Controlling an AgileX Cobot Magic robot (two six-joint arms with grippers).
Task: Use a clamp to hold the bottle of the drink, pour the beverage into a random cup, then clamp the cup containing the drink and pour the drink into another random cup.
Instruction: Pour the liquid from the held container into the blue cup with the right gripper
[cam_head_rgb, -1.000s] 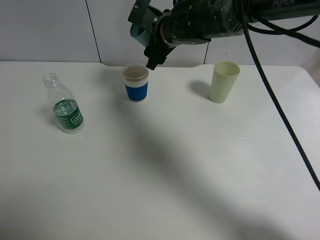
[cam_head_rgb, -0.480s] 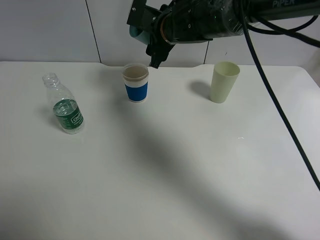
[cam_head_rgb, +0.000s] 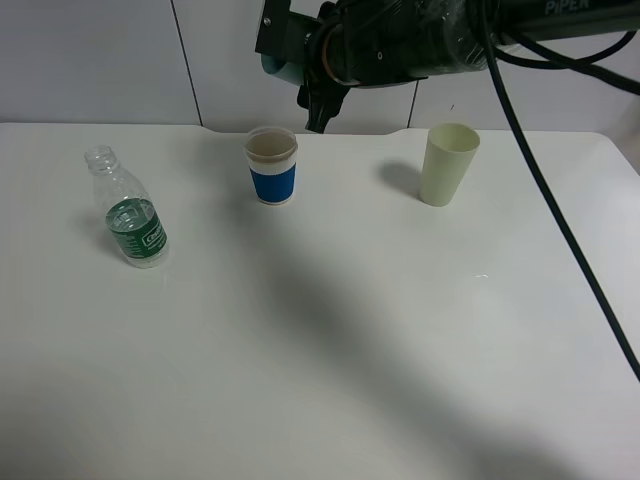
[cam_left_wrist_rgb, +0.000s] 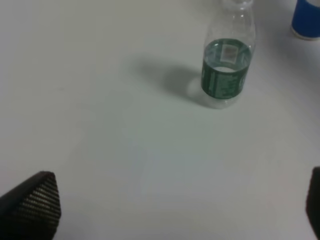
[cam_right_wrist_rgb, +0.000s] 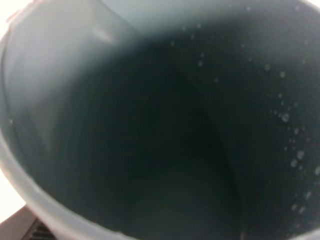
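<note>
A clear bottle (cam_head_rgb: 128, 208) with a green label and no cap stands on the white table at the left; it also shows in the left wrist view (cam_left_wrist_rgb: 227, 65). A blue-and-white paper cup (cam_head_rgb: 271, 165) stands at the middle back. A pale cream cup (cam_head_rgb: 449, 163) stands to its right. My right gripper (cam_head_rgb: 300, 85) is shut on a teal cup (cam_head_rgb: 273, 60), held high above and behind the blue-and-white cup. The right wrist view looks into that teal cup (cam_right_wrist_rgb: 150, 125), whose inner wall carries droplets. My left gripper (cam_left_wrist_rgb: 175, 205) is open and empty, apart from the bottle.
The white table (cam_head_rgb: 350, 330) ends at a grey panelled wall at the back. The right arm and its black cable (cam_head_rgb: 540, 190) hang over the table's right side.
My right gripper with the teal cup has stayed above the blue-and-white cup. The bottle and both standing cups have not moved.
</note>
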